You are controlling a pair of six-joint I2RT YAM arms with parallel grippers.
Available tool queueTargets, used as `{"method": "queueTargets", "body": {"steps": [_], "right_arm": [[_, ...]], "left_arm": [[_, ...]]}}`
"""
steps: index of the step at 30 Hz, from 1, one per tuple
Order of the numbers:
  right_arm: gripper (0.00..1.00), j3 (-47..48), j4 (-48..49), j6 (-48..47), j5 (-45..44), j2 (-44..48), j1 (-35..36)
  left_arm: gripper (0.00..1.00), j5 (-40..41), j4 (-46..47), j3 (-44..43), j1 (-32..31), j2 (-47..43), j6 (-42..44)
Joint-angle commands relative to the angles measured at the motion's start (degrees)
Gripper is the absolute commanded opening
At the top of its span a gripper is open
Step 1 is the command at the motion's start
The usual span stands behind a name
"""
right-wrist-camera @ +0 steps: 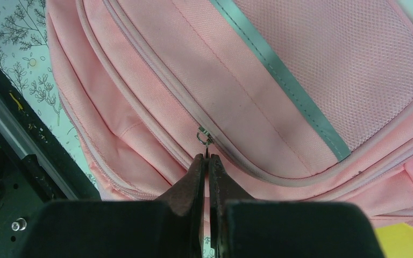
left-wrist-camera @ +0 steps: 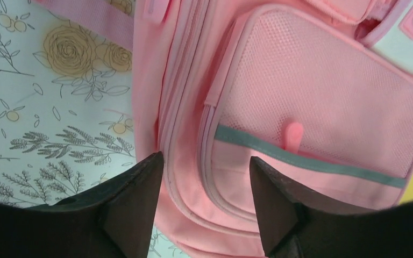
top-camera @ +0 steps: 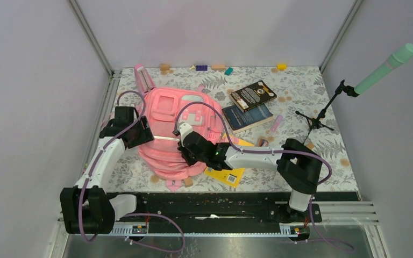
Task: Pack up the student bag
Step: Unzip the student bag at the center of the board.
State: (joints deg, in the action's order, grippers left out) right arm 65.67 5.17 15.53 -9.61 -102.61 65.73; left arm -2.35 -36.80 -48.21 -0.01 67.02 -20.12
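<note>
The student bag (top-camera: 166, 115), a soft pink backpack, lies flat on the floral table with its front pockets facing up. In the left wrist view its mesh pocket (left-wrist-camera: 322, 97) and grey strip fill the right half of the frame. My left gripper (left-wrist-camera: 205, 158) hovers open over the bag's left edge seams (top-camera: 140, 129), with nothing between its fingers. My right gripper (right-wrist-camera: 208, 157) is shut on the small metal zipper pull (right-wrist-camera: 204, 137) of a front-pocket zip on the bag (right-wrist-camera: 258, 80). In the top view the right gripper sits at the bag's lower right (top-camera: 185, 145).
Two dark books (top-camera: 253, 95) (top-camera: 247, 117) lie right of the bag. A yellow book (top-camera: 227, 174) pokes out under my right arm. A small pink object (top-camera: 276, 123) and a mic stand (top-camera: 322, 113) are further right, with small blocks (top-camera: 201, 67) along the back edge.
</note>
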Motion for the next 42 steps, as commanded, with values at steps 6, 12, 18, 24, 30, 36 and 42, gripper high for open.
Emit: {"method": "queueTargets", "body": {"steps": [6, 12, 18, 24, 30, 36, 42], "right_arm": [[0.0, 0.71, -0.07, -0.29, -1.73, 2.63, 0.01], [0.0, 0.75, -0.32, -0.22, -1.82, 2.52, 0.01], [0.0, 0.73, -0.5, -0.1, -1.65, 3.03, 0.01], [0.0, -0.58, -2.41, -0.24, -3.25, 6.06, 0.01], [0.0, 0.87, -4.62, 0.68, -4.41, 7.35, 0.02], [0.0, 5.36, -4.73, 0.75, -3.99, 5.96, 0.02], [0.0, 9.86, -4.73, 1.42, -3.39, 4.17, 0.01]], "left_arm": [[0.37, -2.66, 1.38, -0.51, 0.01, -0.21, -0.95], [0.39, -2.28, 1.55, -0.05, 0.01, -0.9, -0.8], [0.0, -6.85, 2.5, -0.11, 0.01, 0.08, -0.72], [0.0, -11.39, 4.97, 0.28, -1.04, -2.02, -1.98], [0.0, -14.96, 9.13, 2.13, -1.12, -7.34, -8.93], [0.0, -17.5, 11.07, 0.92, -1.06, -9.58, -12.9], [0.0, -18.82, 11.1, -0.13, -1.05, -8.58, -12.24]]}}
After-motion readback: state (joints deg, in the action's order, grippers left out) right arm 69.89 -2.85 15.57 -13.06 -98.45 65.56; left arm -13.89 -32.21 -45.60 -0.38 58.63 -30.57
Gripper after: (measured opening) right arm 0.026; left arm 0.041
